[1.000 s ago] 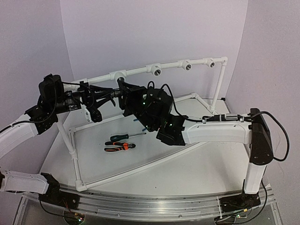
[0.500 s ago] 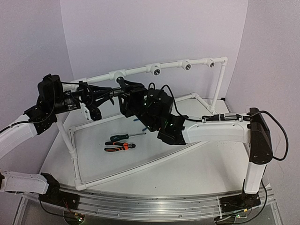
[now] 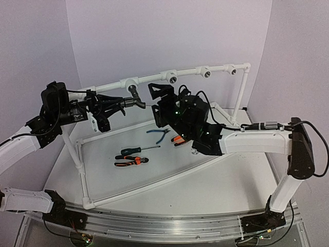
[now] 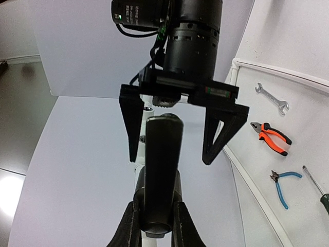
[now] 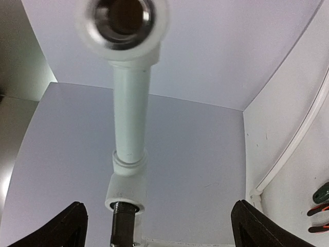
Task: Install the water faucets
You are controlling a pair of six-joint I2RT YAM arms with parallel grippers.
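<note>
The dark water faucet point(image 3: 135, 99) hangs from the second white tee point(image 3: 128, 82) from the left on the pipe rail. In the right wrist view its threaded end point(image 5: 122, 224) sits inside that tee's point(image 5: 126, 185) socket. My left gripper point(image 3: 123, 104) comes in from the left and is shut on the faucet. In the left wrist view the faucet's black body point(image 4: 162, 164) is clamped between my fingers point(image 4: 131, 229). My right gripper point(image 3: 156, 105) stands open just right of the faucet and touches nothing. Its wide-spread fingertips point(image 5: 69, 224) frame the tee, and the left wrist view shows this gripper point(image 4: 177, 146) behind the faucet.
The rail carries three more tees point(image 3: 172, 77) with dark openings toward the right post point(image 3: 240, 92). On the table lie a green-handled screwdriver point(image 3: 136, 150), orange pliers point(image 3: 128, 162), blue cutters point(image 3: 159, 134) and a second pair of orange pliers point(image 3: 179, 139). A wrench point(image 4: 272, 98) lies farther off.
My right gripper has opened wide and drawn back to the right, off the faucet. The blue cutters and second pliers now show on the table. The left gripper stays shut.
</note>
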